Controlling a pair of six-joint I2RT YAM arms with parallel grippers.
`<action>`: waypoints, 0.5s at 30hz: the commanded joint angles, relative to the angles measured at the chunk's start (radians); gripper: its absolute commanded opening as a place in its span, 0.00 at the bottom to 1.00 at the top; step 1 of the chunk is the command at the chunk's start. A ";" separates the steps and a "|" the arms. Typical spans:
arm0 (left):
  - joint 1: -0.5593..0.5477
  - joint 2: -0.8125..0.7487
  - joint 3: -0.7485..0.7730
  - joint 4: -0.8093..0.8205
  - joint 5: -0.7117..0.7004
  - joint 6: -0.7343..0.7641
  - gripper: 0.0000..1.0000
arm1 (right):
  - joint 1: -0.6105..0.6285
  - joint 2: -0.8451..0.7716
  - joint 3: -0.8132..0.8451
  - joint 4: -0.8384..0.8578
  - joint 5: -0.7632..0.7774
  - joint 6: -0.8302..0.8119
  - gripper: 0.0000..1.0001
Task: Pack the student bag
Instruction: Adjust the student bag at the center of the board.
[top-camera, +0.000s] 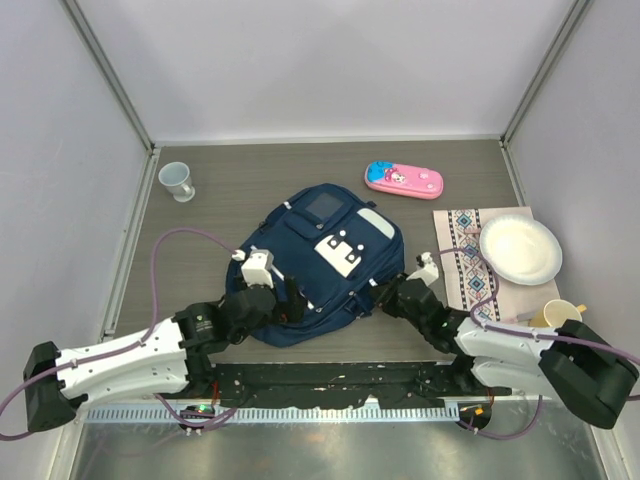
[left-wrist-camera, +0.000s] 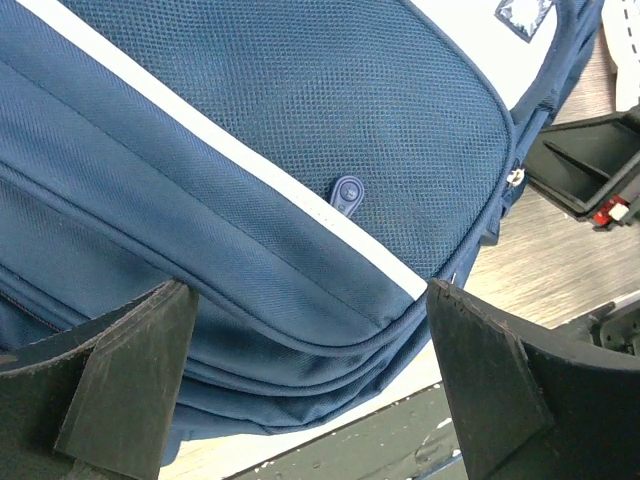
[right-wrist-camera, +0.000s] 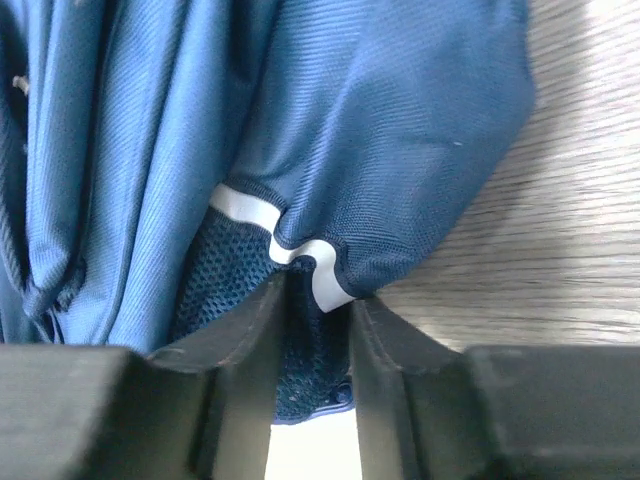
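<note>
Lying flat mid-table, the student bag (top-camera: 320, 265) is flanked at its near edge, probably to open it. The left gripper (left-wrist-camera: 310, 290) straddles it, jaws wide apart, while the right gripper (right-wrist-camera: 318, 295) has jaws barely parted around its white-trimmed hem, grip unclear. One bag, one pink pencil case (top-camera: 404, 180), one paper plate (top-camera: 520, 250).

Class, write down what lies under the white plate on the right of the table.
A patterned placemat lies under the white plate, its woven border showing at the plate's left in the top view. Whatever the plate covers cannot be seen.
</note>
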 joint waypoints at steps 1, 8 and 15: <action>-0.001 0.015 0.052 0.045 -0.002 -0.003 1.00 | 0.076 -0.009 0.065 -0.083 -0.050 -0.059 0.45; 0.000 -0.066 0.003 0.049 -0.009 0.002 1.00 | 0.074 -0.396 0.111 -0.428 0.107 -0.168 0.73; -0.001 -0.146 -0.002 0.000 -0.042 0.005 0.99 | -0.015 -0.262 0.313 -0.458 0.114 -0.300 0.85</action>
